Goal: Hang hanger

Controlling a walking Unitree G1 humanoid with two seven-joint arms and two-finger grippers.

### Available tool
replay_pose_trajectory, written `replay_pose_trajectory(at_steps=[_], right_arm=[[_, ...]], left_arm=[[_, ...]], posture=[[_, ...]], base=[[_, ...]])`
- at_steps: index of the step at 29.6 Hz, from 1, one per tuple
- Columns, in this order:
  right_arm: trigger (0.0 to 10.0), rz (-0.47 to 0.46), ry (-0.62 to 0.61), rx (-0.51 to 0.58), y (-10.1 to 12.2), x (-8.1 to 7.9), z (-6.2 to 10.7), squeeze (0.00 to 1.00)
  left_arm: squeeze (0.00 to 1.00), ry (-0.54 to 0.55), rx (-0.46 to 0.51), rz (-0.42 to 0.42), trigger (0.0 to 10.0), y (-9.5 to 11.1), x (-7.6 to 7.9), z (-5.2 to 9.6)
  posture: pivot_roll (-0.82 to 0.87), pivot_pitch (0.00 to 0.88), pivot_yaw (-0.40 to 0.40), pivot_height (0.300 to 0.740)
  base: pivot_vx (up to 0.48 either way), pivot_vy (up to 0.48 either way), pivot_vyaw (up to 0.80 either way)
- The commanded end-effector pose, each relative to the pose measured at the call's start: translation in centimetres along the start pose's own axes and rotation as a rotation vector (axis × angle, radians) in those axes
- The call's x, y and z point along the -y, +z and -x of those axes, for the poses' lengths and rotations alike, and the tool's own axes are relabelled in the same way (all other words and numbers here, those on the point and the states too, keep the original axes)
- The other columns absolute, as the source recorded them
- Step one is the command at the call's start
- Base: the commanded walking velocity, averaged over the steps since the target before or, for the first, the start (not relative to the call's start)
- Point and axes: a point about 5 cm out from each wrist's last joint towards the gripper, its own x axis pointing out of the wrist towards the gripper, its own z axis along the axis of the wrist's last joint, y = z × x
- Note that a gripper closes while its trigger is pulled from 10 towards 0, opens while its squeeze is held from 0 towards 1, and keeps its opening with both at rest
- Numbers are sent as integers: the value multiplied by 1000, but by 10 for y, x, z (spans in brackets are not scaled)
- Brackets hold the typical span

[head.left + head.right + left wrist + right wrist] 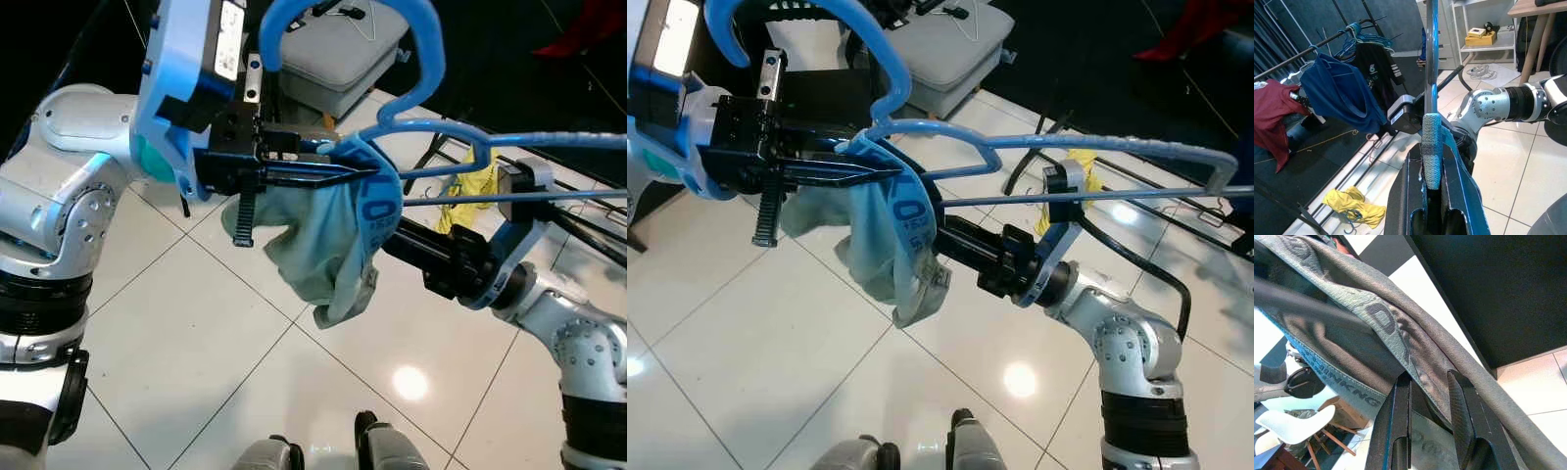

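Note:
A blue plastic hanger (pixel 509 140) is held level in front of me, its hook (pixel 423 44) curving up. My left gripper (pixel 361 173) reaches in from the left and is shut on the hanger's neck; in the left wrist view its fingers (pixel 1410 196) clamp the hanger and a band of cloth. A pale green garment (pixel 323 245) with a blue printed waistband (pixel 377 211) hangs from that end. My right arm (pixel 446 257) reaches in from the right, its fingers buried in the garment. In the right wrist view the right gripper's fingers stand apart at the waistband (pixel 1376 316).
A clothes rail carries a blue shirt (pixel 1342 93), a red shirt (pixel 1273 112) and a black shirt (pixel 1376 63). A yellow cloth (pixel 470 186) lies by the rail's floor bars (pixel 588 220). A grey cushioned seat (pixel 338 49) stands behind, on white tiles (pixel 196 343).

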Motion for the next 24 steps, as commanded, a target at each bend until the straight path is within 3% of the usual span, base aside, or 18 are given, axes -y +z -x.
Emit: replay_pose_trajectory(at_steps=[1,6,9,10,12,19,24], right_arm=[[10000,3,-12,-14,-1,4,-3,0],[10000,10,-14,-47,-5,8,-8,0],[10000,-61,40,-170,-36,11,-22,0],[10000,-61,40,-170,-36,11,-22,0],[10000,-140,105,-246,-65,8,-36,0],[10000,-215,162,-266,-87,8,-64,0],[10000,-206,128,-320,-98,14,-63,0]], left_arm=[[0,-28,14,-3,10000,2,5,-2],[0,-32,22,-1,10000,3,5,-1],[0,-42,42,-7,10000,8,6,-3],[0,-42,42,-7,10000,8,6,-3],[0,-45,59,-20,10000,15,4,-4],[0,-47,93,-39,10000,26,-2,-8],[0,-38,102,-50,10000,30,-4,-8]], posture=[[48,123,118,740],[48,115,116,740],[56,109,118,740],[56,109,118,740],[64,106,120,740],[80,107,119,740],[80,113,114,740]], base=[[0,0,0],[0,0,0],[0,0,0],[0,0,0],[0,0,0],[0,0,0],[0,0,0]])
